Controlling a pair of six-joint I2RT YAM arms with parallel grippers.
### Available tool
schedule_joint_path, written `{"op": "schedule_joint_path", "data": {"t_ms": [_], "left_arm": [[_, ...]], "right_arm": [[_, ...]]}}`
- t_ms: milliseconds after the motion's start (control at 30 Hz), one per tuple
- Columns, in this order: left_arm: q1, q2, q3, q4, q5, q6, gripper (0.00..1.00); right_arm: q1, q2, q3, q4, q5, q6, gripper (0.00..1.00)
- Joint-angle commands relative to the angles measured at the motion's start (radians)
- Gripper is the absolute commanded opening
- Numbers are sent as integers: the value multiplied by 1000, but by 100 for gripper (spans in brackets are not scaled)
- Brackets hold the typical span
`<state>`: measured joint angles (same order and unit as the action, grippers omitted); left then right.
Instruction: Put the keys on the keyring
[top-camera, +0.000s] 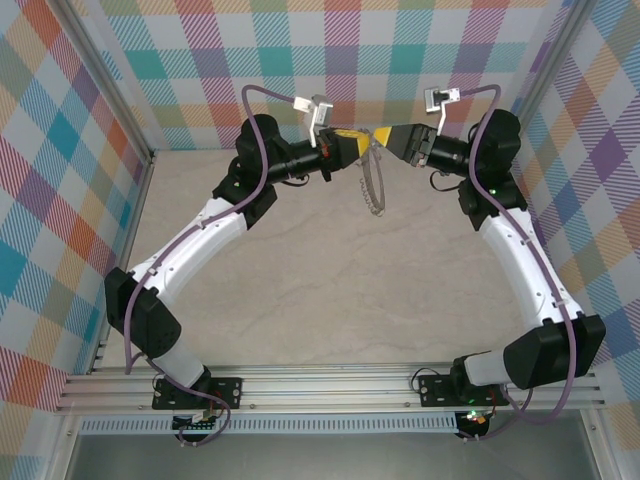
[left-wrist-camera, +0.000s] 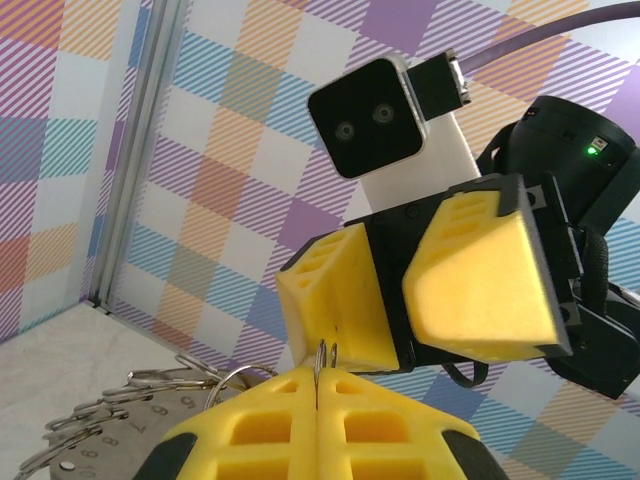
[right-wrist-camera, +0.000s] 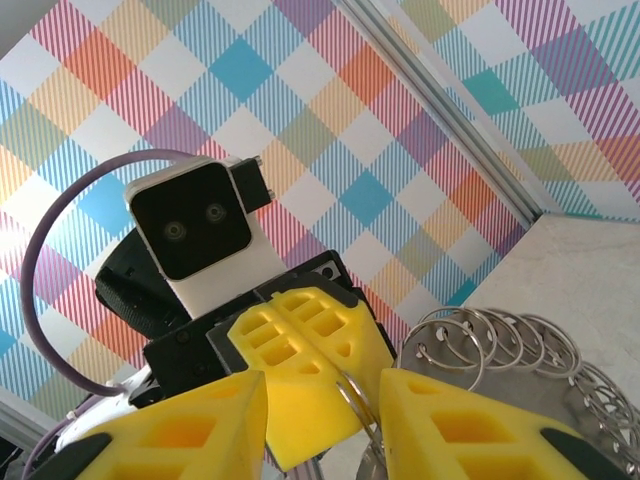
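Left gripper (top-camera: 352, 142): up at the far middle of the table (top-camera: 320, 290), nose to nose with its partner. In its own wrist view the yellow fingers (left-wrist-camera: 250, 430) are pressed flat together, and a thin bit of silvery wire pokes out of the seam!

What it has: that wire belongs to the keyring (top-camera: 375, 185), pinched right at the top of the loop.

Keyring: the grey chain hangs free from the pinch, trailing down over the table between the two arms. From the right wrist it reads as a row of linked metal rings (right-wrist-camera: 500, 340), just to the right of the fingers.

Right gripper (top-camera: 380, 134): facing the left one, jaws apart with a clear gap. From the right wrist, its two fingers (right-wrist-camera: 170, 430) sit either side of the left gripper's tips (right-wrist-camera: 320, 370), and the thin wire crosses the gap.

Right gripper's hold: nothing. Neither pad is seen touching the wire.

Backdrop: checked walls (top-camera: 60, 150) in pastel colours all round.
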<state>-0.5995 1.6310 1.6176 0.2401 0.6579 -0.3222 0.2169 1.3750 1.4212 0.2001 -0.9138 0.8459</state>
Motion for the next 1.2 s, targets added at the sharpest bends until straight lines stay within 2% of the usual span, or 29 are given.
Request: {"op": "schedule_joint_path", "data": {"t_ms": [0, 167, 267, 533, 967, 1167], "left_arm": [[7, 2, 35, 76, 9, -8, 0], [10, 6, 36, 80, 8, -6, 0], [14, 6, 39, 80, 9, -6, 0], [23, 10, 47, 80, 14, -8, 0], [28, 27, 65, 73, 54, -9, 0], [35, 24, 71, 44, 66, -5, 0]], "right_arm": [[16, 15, 10, 42, -31, 1, 32], [18, 10, -4, 32, -27, -9, 31], [18, 5, -17, 32, -25, -13, 26], [18, -16, -54, 34, -11, -15, 25], [18, -15, -48, 64, 13, 4, 0], [18, -19, -44, 64, 35, 6, 0]]}}
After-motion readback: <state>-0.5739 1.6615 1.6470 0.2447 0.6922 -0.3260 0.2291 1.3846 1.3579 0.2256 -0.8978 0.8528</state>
